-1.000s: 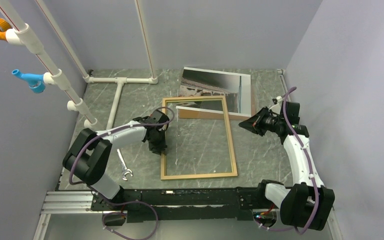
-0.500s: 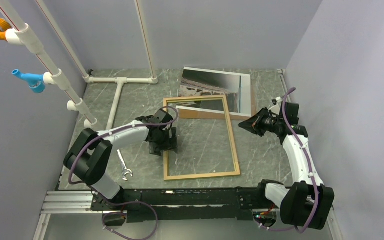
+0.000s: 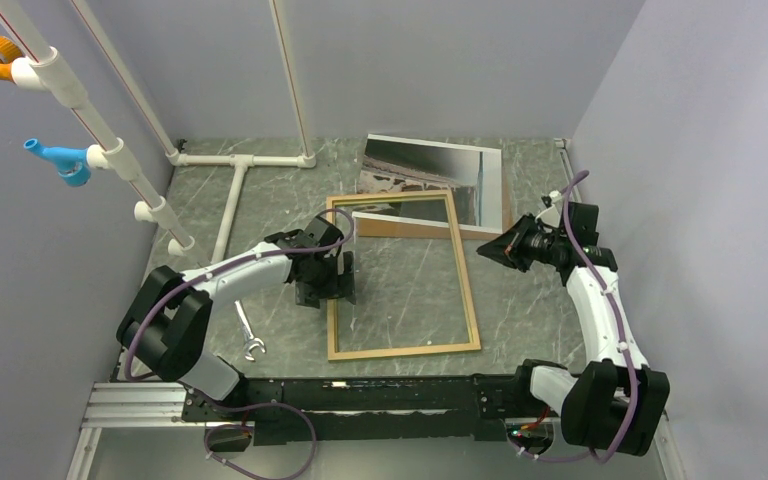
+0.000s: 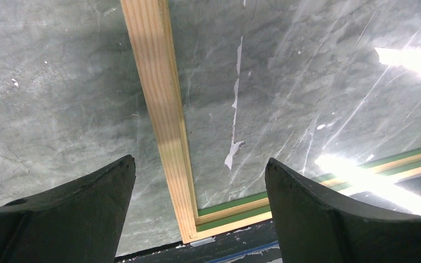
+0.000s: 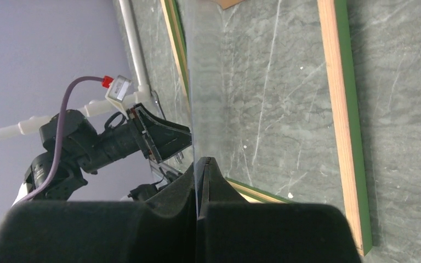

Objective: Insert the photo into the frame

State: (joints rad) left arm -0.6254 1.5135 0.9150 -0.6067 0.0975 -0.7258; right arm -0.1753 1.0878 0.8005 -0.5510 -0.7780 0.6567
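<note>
Left gripper [image 4: 200, 164] has sprung wide and straddles the left rail of the one tan wooden rectangular frame [image 3: 468, 300], let go flat for loading; right gripper [image 5: 197, 164] pinches what seems a thin clear pane [image 5: 194, 82]. One grey-sky landscape photo [image 3: 430, 170] waits beyond, by one brown backing board [image 3: 400, 226]

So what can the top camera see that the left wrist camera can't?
Only the top camera shows the photo, the brown backing board, the wrench, the white pipes, both arms and the right gripper. Only the left wrist camera shows the green strip inside the corner of the frame. Both show the frame, the marble table and the open left gripper above the frame's tan rail.
</note>
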